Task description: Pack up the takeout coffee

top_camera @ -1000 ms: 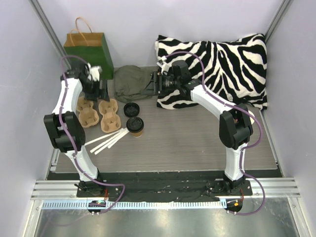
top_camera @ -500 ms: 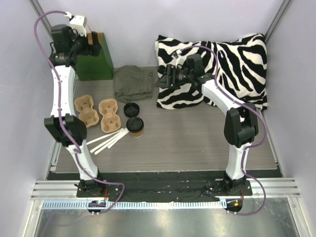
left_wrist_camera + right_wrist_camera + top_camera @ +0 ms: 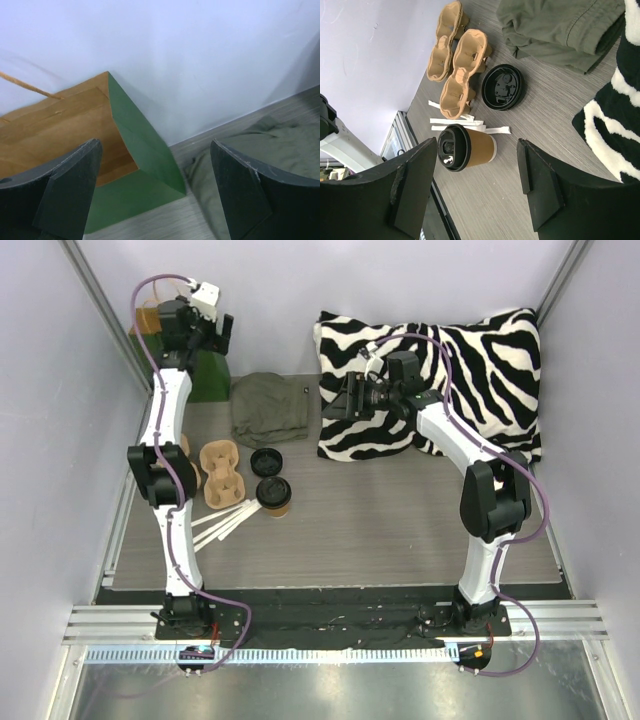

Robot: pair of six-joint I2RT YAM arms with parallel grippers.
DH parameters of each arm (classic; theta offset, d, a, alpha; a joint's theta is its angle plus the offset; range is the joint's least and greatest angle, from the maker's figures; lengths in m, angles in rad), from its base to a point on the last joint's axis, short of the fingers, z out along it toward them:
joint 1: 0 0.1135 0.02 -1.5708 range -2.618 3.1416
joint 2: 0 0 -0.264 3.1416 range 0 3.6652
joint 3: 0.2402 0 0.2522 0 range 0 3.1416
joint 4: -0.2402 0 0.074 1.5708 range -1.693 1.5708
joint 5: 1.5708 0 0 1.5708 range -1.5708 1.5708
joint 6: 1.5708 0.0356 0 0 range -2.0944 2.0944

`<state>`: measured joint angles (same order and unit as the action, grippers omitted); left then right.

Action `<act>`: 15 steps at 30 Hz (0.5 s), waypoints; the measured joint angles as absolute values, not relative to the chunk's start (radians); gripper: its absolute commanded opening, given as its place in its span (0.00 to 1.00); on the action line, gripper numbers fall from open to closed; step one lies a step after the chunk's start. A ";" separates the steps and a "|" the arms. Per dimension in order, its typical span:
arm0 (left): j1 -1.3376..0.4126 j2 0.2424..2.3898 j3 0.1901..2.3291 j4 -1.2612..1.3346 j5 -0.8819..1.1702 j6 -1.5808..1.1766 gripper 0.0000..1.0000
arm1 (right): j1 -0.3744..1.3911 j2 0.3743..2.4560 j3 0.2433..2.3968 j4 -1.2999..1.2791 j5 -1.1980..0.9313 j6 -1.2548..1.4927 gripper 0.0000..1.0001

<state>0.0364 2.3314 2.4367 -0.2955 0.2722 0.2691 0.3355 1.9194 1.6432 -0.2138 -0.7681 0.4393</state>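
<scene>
The takeout coffee (image 3: 273, 494) is a small tan kraft-paper cup capped with a round black lid. It stands upright on the grey table (image 3: 400, 530), just nearer than a loose black lid (image 3: 266, 461), beside white wrapped sticks (image 3: 215, 523).

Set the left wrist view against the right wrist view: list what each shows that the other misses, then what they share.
Only the left wrist view: the green bag, its mouth open on a brown inside.
Only the right wrist view: the takeout coffee with its lid on, a loose black lid, two pulp trays, white sticks and the zebra pillow.
Both: the olive cloth and the grey table.
</scene>
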 measured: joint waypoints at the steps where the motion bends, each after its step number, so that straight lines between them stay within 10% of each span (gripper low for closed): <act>1: 0.028 2.340 2.438 -0.289 0.248 0.292 0.91 | 0.334 1.919 1.642 -0.215 -0.768 0.439 0.73; 15: 0.022 2.326 2.369 -0.344 0.136 0.400 0.44 | 0.324 1.918 1.640 -0.215 -0.770 0.440 0.73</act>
